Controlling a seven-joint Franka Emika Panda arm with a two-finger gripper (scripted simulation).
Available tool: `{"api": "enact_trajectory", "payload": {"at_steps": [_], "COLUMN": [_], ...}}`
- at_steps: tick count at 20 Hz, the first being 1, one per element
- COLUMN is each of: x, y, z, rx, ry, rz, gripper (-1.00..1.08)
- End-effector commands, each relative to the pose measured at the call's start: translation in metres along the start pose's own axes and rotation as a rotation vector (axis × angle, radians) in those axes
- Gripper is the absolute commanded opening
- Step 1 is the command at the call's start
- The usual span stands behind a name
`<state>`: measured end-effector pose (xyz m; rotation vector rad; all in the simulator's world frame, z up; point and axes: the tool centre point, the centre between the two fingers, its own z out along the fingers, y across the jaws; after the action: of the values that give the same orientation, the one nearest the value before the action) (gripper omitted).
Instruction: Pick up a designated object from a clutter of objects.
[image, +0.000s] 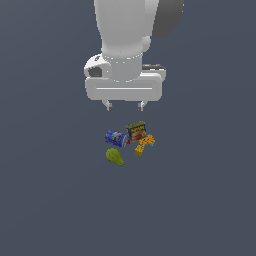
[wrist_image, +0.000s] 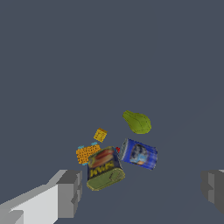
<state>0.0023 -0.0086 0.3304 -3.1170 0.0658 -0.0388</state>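
Note:
The blue can (image: 115, 137) with a blue and white label lies on its side at the exterior view's left of the clutter; it also shows in the wrist view (wrist_image: 139, 153). Beside it stand the green and red tin (image: 136, 130) (wrist_image: 103, 168), the orange blocky toy (image: 145, 144) (wrist_image: 89, 151) and the green pear (image: 114, 156) (wrist_image: 137, 122). My gripper (image: 125, 105) (wrist_image: 142, 190) hangs open and empty well above the clutter, its fingers (wrist_image: 70, 192) wide apart.
The objects lie close together on a plain dark grey floor (image: 200, 200). The tin touches or nearly touches the can. Nothing else stands around the group.

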Motion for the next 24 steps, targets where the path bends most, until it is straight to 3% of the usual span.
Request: {"api": "enact_trajectory", "payload": {"at_steps": [1, 11, 24], "x": [0.0, 0.005, 0.003], "y": [0.0, 0.025, 0.028], "z": [0.0, -0.014, 0.008], "rx": [0.0, 0.023, 0.013], "ry": [0.0, 0.036, 0.031], "rz": [0.0, 0.079, -0.023], "gripper": [1.0, 1.0, 1.0]}}
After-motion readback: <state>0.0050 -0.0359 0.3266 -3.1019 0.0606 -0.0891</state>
